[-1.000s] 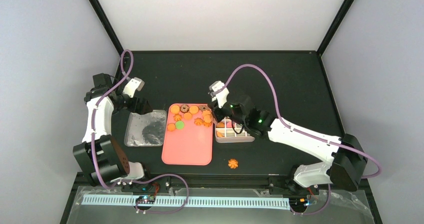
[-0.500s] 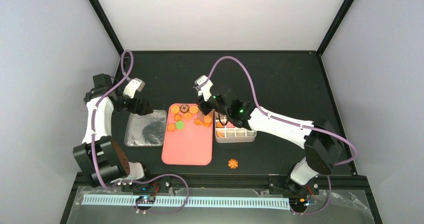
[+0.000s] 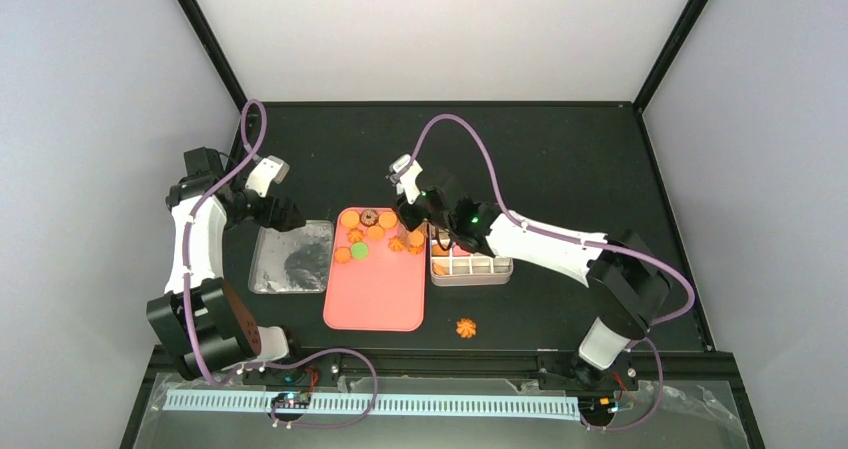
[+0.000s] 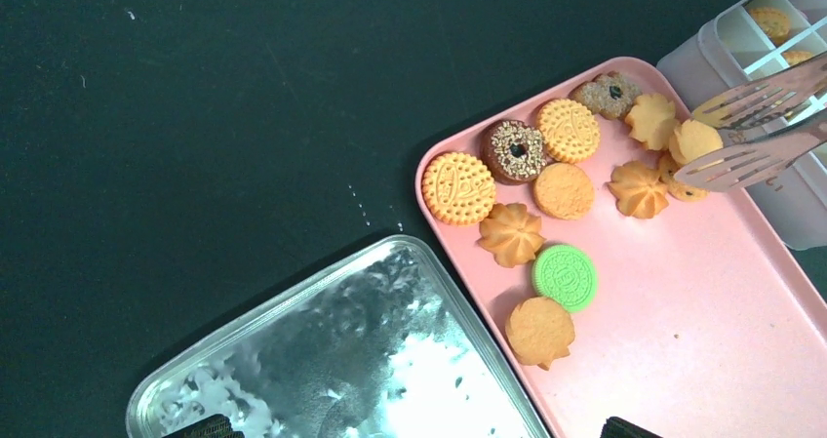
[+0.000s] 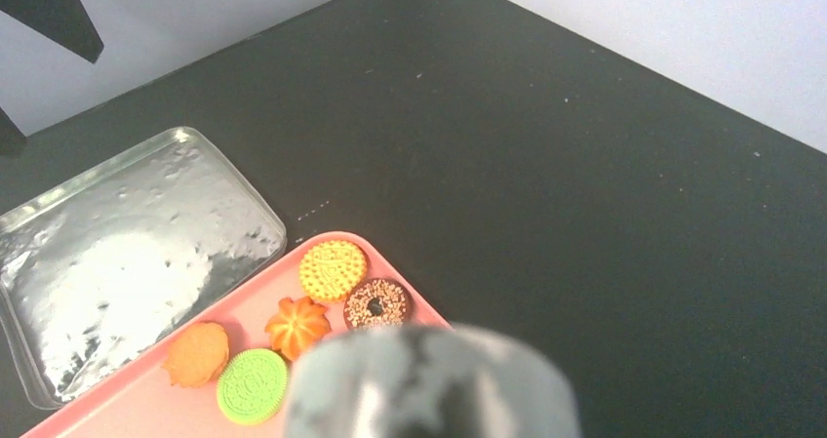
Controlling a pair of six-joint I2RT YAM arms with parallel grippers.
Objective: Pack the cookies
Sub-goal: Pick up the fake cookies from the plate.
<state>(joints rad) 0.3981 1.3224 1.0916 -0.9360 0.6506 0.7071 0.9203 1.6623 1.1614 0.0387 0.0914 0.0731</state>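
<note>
Where the right tool (image 4: 690, 146) reaches over one corner of the pink tray (image 4: 683, 301), its two slotted silver blades stand apart with a round golden cookie (image 4: 700, 138) between their tips. Whether the blades touch that cookie I cannot tell. Most of the cookies (image 4: 564, 190) lie loose on the tray, in a cluster that begins under this tool and spreads away from it along the tray's short end. They are golden rounds, swirled flower shapes and a chocolate ring (image 4: 514, 150) with sprinkles. A green cookie (image 4: 564, 275) lies farther from the blades, toward the tray's bare middle.

Just behind the blades, on the tool's arm side, stands the white gridded tin (image 4: 795, 199), close against the tray's edge. A few golden cookies sit in its compartments. One flower-shaped cookie (image 3: 465, 327) lies alone on the black worktop (image 4: 195, 116), well away from both tools and nearer the arm bases than the tin is.

The left tool (image 3: 285, 214) hangs with its jaws spread wide over a corner of a shiny clear lid (image 4: 322, 360). The lid lies flat on the worktop beneath it, right beside the tray on the side away from the right tool. From the right wrist, a blurred grey mass fills the foreground, so the blades themselves do not show there.
</note>
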